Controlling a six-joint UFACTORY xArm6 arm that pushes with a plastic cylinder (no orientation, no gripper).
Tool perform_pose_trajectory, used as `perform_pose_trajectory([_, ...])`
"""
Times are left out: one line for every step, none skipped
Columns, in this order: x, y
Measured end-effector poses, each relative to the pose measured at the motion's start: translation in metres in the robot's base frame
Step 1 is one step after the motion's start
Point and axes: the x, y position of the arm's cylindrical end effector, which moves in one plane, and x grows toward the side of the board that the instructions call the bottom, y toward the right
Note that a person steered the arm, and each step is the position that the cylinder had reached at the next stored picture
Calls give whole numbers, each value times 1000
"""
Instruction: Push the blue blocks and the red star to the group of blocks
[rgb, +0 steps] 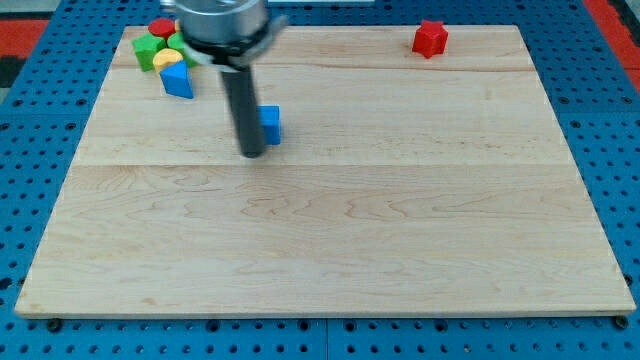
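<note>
My tip (251, 153) rests on the board just left of a blue block (270, 124), touching or nearly touching its lower-left side; the rod hides part of that block. A second blue block (178, 81) sits at the upper left, against the group. The group holds a red block (161, 27), a green block (148, 49), a yellow block (170, 60) and another green block (178, 42) partly hidden by the arm. The red star (430, 38) stands alone at the view's top right.
The wooden board (340, 230) lies on a blue pegboard surface (40, 120). The arm's body (222, 20) hangs over the board's top left, covering part of the group.
</note>
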Motion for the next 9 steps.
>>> perform_pose_trajectory([-17, 37])
perform_pose_trajectory([-39, -43])
perform_pose_trajectory([-64, -110])
perform_pose_trajectory([-79, -141])
perform_pose_trajectory([-81, -127])
perform_pose_trajectory([-85, -31])
perform_pose_trajectory([-92, 61])
perform_pose_trajectory([-120, 154])
perform_pose_trajectory([-148, 260])
